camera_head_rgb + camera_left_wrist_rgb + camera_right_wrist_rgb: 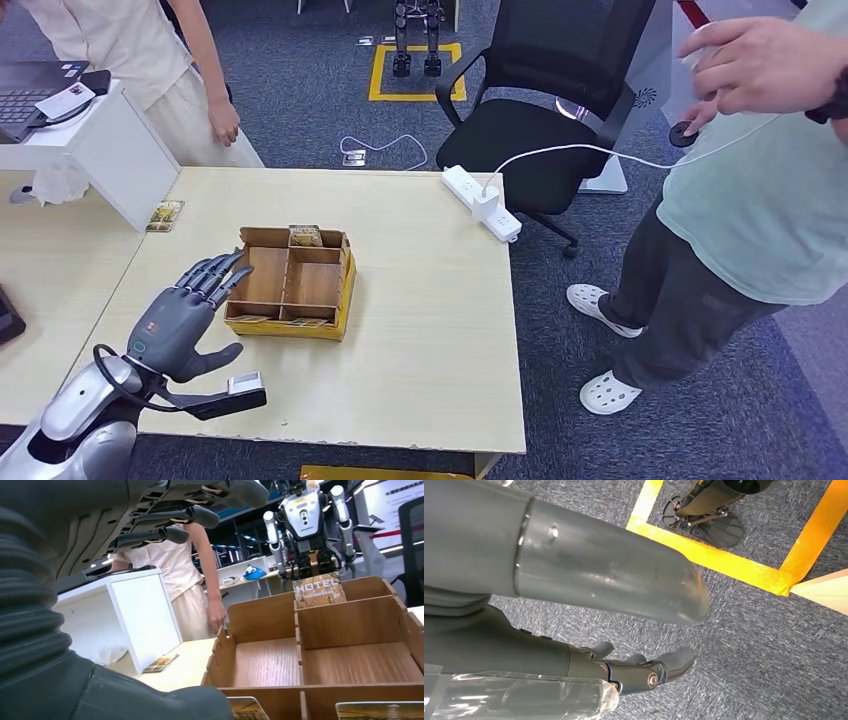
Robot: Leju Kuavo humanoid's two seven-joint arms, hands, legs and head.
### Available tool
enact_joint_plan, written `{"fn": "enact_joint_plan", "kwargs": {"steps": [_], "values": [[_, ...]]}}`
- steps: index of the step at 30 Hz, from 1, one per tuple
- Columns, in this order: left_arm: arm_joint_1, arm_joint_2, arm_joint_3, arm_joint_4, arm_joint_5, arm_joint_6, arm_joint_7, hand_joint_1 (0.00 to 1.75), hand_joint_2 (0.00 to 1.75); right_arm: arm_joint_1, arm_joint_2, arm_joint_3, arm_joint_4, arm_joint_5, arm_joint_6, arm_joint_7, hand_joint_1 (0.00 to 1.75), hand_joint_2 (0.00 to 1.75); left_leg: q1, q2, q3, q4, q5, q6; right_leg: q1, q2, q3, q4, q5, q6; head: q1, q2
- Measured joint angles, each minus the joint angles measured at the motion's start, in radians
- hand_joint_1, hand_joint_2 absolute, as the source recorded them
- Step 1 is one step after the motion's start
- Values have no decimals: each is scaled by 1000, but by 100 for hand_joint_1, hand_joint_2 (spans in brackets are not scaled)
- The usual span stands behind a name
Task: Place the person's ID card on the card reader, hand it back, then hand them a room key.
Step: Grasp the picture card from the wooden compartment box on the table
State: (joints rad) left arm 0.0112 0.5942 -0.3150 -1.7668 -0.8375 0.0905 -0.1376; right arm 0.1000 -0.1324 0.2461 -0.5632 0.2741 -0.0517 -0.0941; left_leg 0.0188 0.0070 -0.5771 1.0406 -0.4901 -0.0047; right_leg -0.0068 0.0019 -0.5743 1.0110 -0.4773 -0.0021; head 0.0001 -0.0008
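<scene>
My left hand [185, 318] hovers open over the table beside the near-left corner of a wooden compartment box [346, 290], fingers stretched toward it and holding nothing. In the left wrist view its fingers [165, 525] reach out above the box [260, 617]. A "HOTEL" key card [319, 590] stands in a far compartment [305, 236]; more cards [380, 710] lie in the near compartments. A white card [65, 101] rests on a dark device on the white stand [120, 160]. A person in cream [150, 60] stands behind the stand. My right hand [644, 667] hangs over the carpet, empty.
A loose picture card [165, 215] lies on the table by the stand. A white power strip [482, 203] sits at the table's far right corner, a black office chair [540, 110] behind it. A person in teal [750, 200] stands right. A laptop [25, 90] is far left.
</scene>
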Motion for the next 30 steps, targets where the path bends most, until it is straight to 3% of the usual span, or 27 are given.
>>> {"fn": "enact_joint_plan", "kwargs": {"steps": [14, 30], "values": [[-30, -59, -29, 135, -185, 84, 124, 0, 175, 23, 0, -25, -42, 16, -1, 18, 0, 0, 0, 0, 0, 0, 0, 0, 0, 0, 0, 0, 0, 0, 0, 0], [-42, -59, -30, 193, -175, 40, 113, 0, 175, 24, 0, -33, -46, 23, 3, 11, 0, 0, 0, 0, 0, 0, 0, 0, 0, 0, 0, 0, 0, 0, 0, 0]]}}
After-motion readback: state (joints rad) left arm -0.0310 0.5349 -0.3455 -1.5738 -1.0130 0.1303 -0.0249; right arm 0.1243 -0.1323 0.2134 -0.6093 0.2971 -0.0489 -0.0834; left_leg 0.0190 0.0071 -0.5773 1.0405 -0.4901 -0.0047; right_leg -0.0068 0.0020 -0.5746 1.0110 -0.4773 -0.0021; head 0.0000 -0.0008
